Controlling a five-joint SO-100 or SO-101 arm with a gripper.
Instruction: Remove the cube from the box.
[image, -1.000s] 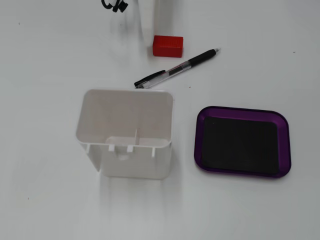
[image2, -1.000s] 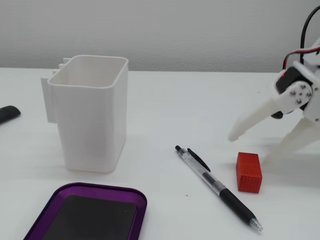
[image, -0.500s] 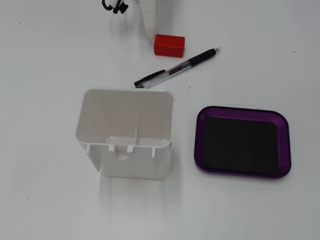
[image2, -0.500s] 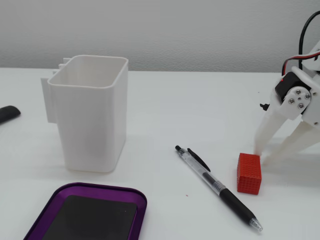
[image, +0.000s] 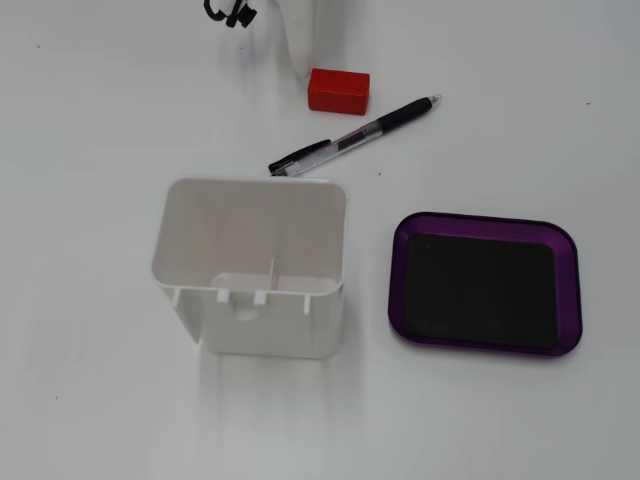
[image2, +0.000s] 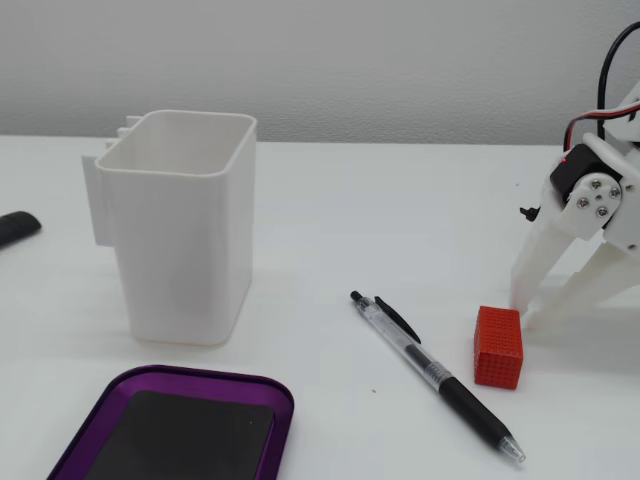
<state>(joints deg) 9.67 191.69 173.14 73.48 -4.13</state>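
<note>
The red cube (image: 339, 90) lies on the white table, outside the purple-rimmed box (image: 400, 240). The box's black inner surface is bare. In the other fixed view the cube (image2: 498, 346) sits right of the pen, and the box (image2: 250, 384) is at the bottom left. My white gripper (image2: 525, 312) points down at the table just right of the cube. Its two fingers meet at their tips and hold nothing. In the first fixed view only one finger (image: 300, 50) shows at the top edge, left of the cube.
A tall white open-topped container (image: 250, 270) stands left of the box; it also shows in the other fixed view (image2: 180, 230). A clear and black pen (image: 355, 137) lies between the cube and the container. A dark object (image2: 15, 228) lies at the left edge.
</note>
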